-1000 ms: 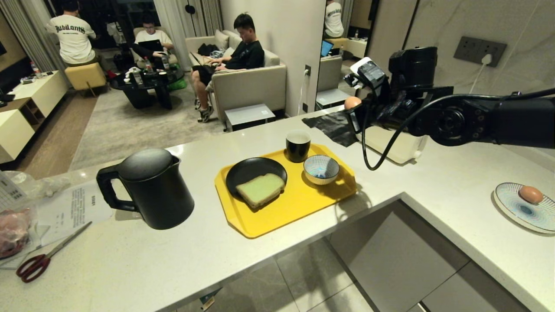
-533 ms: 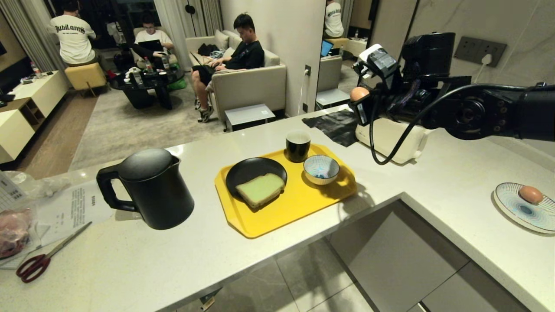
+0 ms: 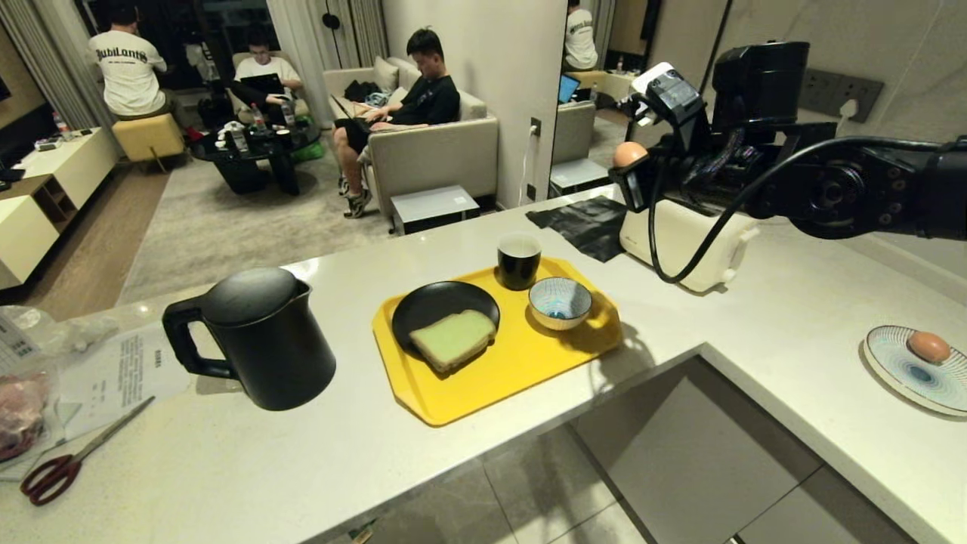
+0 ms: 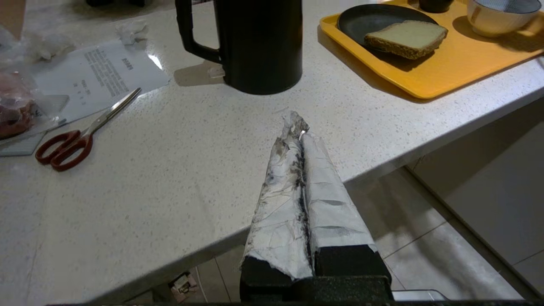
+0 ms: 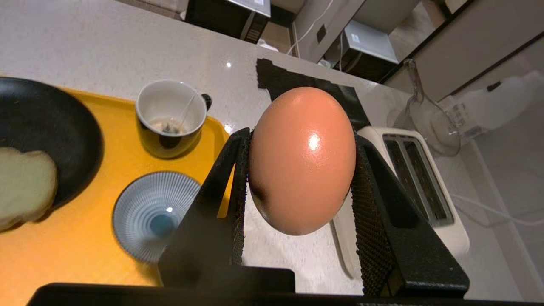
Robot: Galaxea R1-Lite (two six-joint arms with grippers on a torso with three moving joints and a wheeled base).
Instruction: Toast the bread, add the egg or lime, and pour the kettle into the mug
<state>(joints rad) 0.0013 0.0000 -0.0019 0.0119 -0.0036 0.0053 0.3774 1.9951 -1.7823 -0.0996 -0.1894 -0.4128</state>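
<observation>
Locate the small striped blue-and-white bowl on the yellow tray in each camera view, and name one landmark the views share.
Head view: the small striped blue-and-white bowl sits right of centre, on the tray's right end beside the mug.
Left wrist view: the bowl is cut off at the top right corner.
Right wrist view: the bowl lies lower left, partly behind the jaws.
Shared landmark: the yellow plastic tray.

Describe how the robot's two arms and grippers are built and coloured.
The right arm is matte black with round bolted joint housings, and a black cable loops below it. The right gripper has two flat black fingers with knurled inner pads. The left gripper has black bases, its fingers wrapped in crumpled white tape smudged dark along the seam.
</observation>
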